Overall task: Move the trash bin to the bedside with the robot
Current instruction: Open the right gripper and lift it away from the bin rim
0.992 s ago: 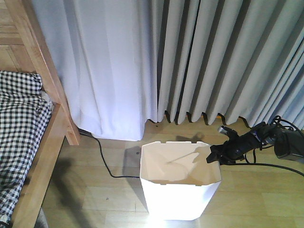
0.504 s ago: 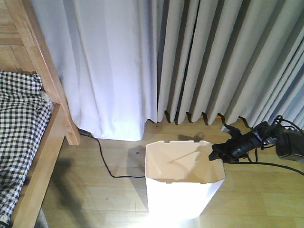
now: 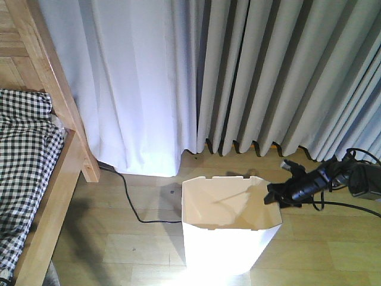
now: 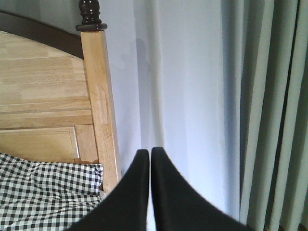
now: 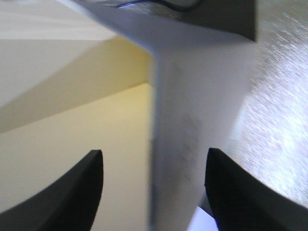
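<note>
Exterior front view: curtains point(image 3: 238, 77) fill the upper frame. Bed point(image 3: 36, 179) cut off at left edge. Trash bin point(image 3: 229, 235) lower centre on the floor point(image 3: 321, 244), base washed out by glare. Right gripper point(image 3: 275, 195) at bin's right rim; right wrist view shows fingers spread, straddling the wall point(image 5: 197, 144). Left gripper point(image 4: 149, 159) fingers pressed together, empty.

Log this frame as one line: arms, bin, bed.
right gripper: open, straddling white plastic faceted bin rim | left gripper: shut, empty | wooden-framed bed: apart, left

Grey curtains point(image 3: 268, 77) hang; black cable point(image 3: 128, 199) crosses floor point(image 3: 119, 250).
</note>
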Available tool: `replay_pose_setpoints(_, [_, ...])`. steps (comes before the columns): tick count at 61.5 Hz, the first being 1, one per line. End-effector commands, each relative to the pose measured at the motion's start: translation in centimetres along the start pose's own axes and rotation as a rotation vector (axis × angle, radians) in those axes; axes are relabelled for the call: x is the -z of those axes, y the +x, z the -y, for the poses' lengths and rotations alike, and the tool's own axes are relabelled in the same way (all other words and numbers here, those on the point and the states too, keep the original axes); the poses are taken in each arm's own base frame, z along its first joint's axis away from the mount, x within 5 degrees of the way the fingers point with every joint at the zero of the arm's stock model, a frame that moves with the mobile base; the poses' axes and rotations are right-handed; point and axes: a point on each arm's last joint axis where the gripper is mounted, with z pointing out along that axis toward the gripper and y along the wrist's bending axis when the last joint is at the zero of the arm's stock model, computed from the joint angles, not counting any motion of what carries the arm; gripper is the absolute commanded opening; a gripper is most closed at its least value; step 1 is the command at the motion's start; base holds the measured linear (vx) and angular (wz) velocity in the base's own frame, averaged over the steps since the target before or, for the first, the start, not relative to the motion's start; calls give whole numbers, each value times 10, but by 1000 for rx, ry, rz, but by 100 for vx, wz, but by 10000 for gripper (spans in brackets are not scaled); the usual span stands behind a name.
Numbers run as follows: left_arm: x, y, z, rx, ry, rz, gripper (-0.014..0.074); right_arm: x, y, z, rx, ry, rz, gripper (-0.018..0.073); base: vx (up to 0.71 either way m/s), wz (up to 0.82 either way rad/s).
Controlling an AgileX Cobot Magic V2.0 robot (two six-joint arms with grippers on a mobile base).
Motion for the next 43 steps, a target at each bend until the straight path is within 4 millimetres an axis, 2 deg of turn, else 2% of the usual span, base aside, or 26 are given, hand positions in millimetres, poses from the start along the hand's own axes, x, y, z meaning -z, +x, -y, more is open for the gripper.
replay_pose_setpoints(1, [0,-3,0,23,0,70,-6,42,-25,-12,23,75,117,441,0,0])
replay_pose_setpoints(8, [0,-3,0,23,0,70,-6,61,-11,-15,47,193,151,441,0,0])
replay_pose_setpoints(20, [0,-3,0,23,0,70,-6,113,11,-37,156,327,189,441,0,0])
replay_pose_setpoints(34, [0,-3,0,23,0,70,-6,186,34,-81,265,361,246,441,0,0])
replay_pose_setpoints(43, [0,-3,0,23,0,70,-6,241,47,-114,314,383,335,441,0,0])
